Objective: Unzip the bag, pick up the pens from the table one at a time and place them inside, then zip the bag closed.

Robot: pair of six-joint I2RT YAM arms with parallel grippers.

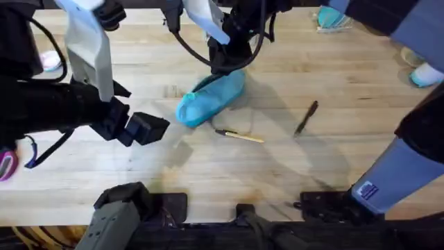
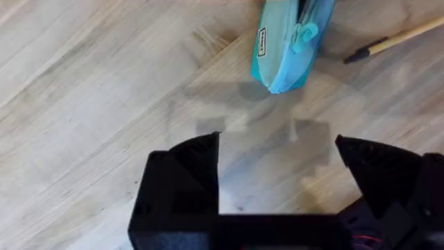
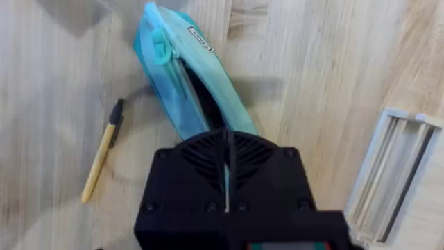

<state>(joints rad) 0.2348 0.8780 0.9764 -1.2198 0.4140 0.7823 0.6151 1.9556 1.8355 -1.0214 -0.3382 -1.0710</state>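
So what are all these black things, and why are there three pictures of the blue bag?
The black things are two robot arms. One picture looks down from above the table. The other two come from little cameras on each arm's wrist.

The left hand is open and holds nothing, hovering near one end of the blue bag. The right hand is shut above the bag's other end. The bag's zipper looks partly open.

Two pens lie on the table beside the bag: a yellow pen close to it, and a dark pen farther away. Neither is inside yet.
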